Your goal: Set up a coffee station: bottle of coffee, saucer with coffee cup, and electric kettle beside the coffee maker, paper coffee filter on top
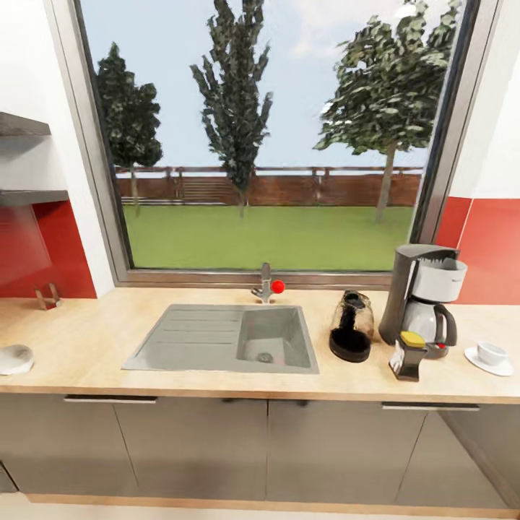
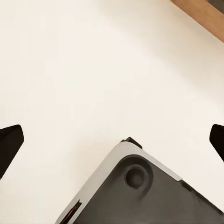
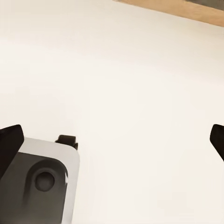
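On the kitchen countertop (image 1: 87, 339) the coffee maker (image 1: 422, 300) stands at the right, past the sink. The electric kettle (image 1: 352, 326) sits just left of it. The bottle of coffee (image 1: 408, 355), with its yellow cap, stands right in front of the machine. To the right, the coffee cup (image 1: 492, 352) rests on the saucer (image 1: 479, 359). A small white thing at the far left edge looks like the paper coffee filter (image 1: 14, 358). My left gripper (image 2: 112, 142) and right gripper (image 3: 113, 140) hang open over pale floor, holding nothing.
A grey sink (image 1: 224, 338) with a red-knobbed tap (image 1: 267, 285) fills the counter's middle under a large window. Two dark wall shelves (image 1: 25, 196) are at the upper left, above a small brown stand (image 1: 48, 296). My own base (image 2: 140, 191) shows below the wrists.
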You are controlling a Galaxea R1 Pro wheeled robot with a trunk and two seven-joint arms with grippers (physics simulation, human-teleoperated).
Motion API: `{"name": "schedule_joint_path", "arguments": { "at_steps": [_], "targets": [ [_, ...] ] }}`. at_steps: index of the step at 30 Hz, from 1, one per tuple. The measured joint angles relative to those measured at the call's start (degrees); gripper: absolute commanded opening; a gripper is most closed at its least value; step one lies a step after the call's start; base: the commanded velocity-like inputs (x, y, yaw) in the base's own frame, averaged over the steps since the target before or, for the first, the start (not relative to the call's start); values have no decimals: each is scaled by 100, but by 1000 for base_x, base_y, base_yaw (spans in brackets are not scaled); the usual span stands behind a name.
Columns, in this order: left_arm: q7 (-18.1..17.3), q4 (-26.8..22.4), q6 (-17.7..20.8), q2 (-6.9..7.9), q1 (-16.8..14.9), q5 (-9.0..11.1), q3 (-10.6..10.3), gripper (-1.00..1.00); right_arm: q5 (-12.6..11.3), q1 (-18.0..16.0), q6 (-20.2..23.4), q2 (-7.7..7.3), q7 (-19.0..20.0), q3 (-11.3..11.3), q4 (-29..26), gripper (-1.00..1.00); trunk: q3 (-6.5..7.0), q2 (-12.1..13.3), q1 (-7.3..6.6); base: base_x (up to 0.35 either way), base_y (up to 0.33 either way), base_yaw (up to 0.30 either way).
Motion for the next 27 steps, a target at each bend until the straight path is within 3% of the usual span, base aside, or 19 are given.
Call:
{"name": "schedule_joint_path", "arguments": {
  "at_steps": [27],
  "targets": [
    [-2,0,-9,-4,-4,0,3,100,8,10,-31,11,-1,3,0,100,0,0,1,3,333,0]
  ]
}}
